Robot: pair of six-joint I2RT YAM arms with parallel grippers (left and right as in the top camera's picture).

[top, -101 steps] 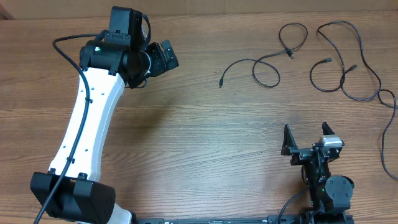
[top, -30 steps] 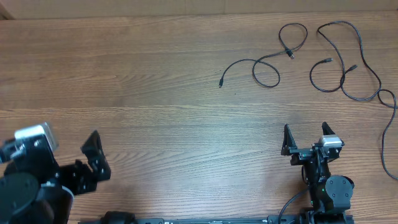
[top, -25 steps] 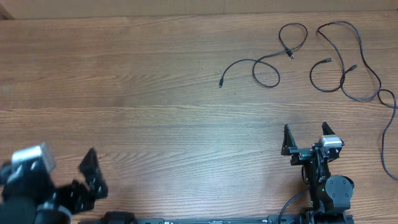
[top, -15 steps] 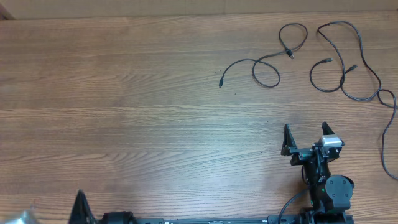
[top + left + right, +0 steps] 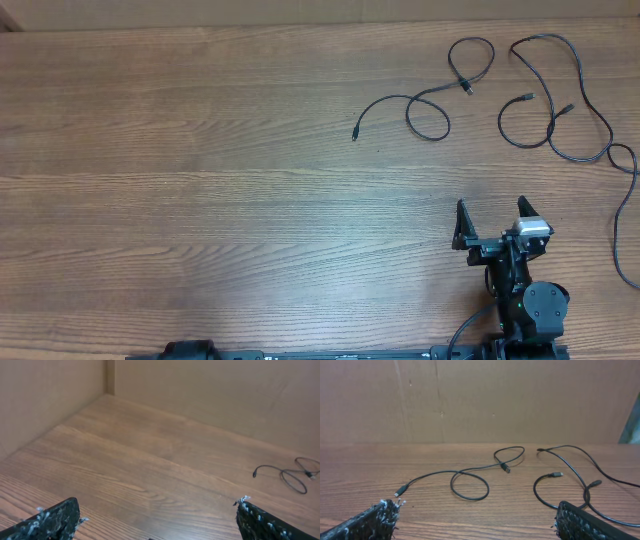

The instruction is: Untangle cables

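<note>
Wooden table (image 5: 200, 200), right arm (image 5: 528, 300) folded low at its edge, left fingers (image 5: 55, 517) and right fingers (image 5: 461, 228) spread wide

2 blk cables: 1 shorter cable (image 5: 390, 98), 1 longer cable (image 5: 545, 37). 2 grippers: 1 left gripper (image 5: 157, 510), 1 right gripper (image 5: 490, 208). 1 wood table (image 5: 200, 150).

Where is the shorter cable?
Overhead view: the shorter cable lies at the table's far right, just left of the longer cable, beyond the right gripper.

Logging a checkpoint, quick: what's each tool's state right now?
Left tool: open, holding nothing.
Right tool: open, holding nothing.
</note>
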